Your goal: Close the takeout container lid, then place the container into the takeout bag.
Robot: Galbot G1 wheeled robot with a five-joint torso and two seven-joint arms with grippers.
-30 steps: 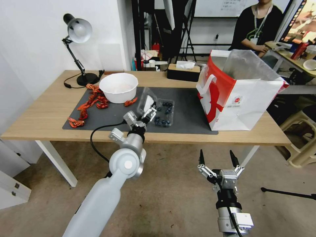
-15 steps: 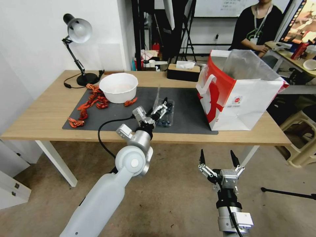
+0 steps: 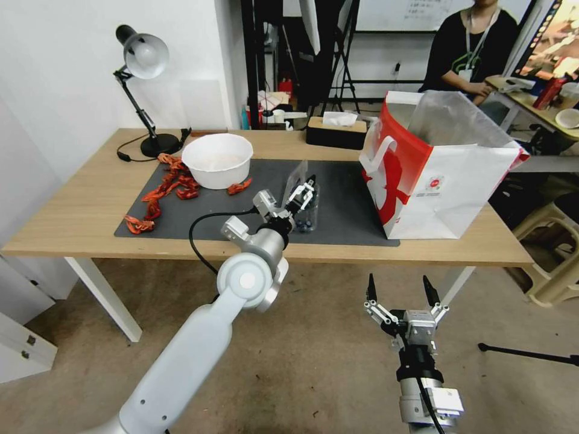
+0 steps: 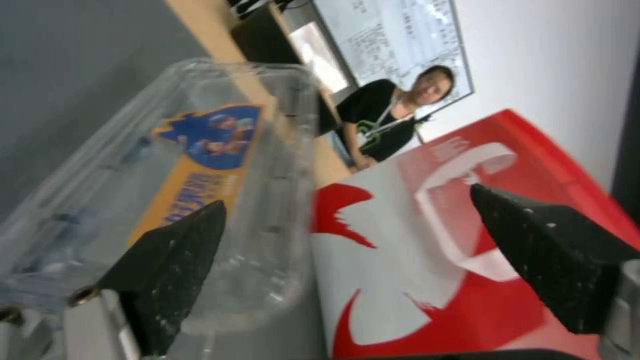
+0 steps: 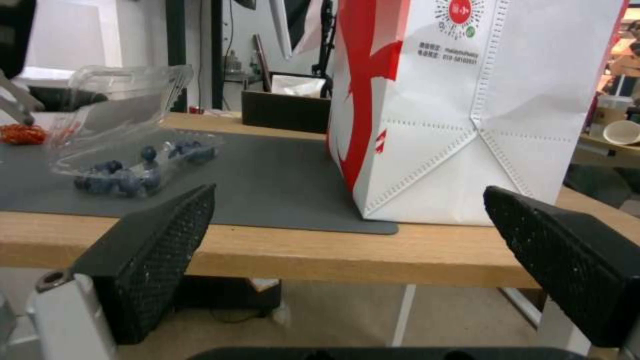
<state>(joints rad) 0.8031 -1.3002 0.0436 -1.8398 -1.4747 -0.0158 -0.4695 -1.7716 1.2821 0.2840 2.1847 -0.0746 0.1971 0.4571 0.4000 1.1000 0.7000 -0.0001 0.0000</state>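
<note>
tilting lid [image 3: 297, 176] half-raised, left pincer [image 3: 303, 191] released beside it, right pincer [image 3: 400, 287] released

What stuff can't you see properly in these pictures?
- Inside of the takeout bag: in the head view its own walls and foil lining hide the bottom.
- Whether the left claw touches the lid: the claw and lid overlap in the head view.
- The lid's label: blurred in the left wrist view, words unreadable.
- Blueberries: too small to count through the takeout container.
- Tissue box: partly behind the bag in the right wrist view.
</note>
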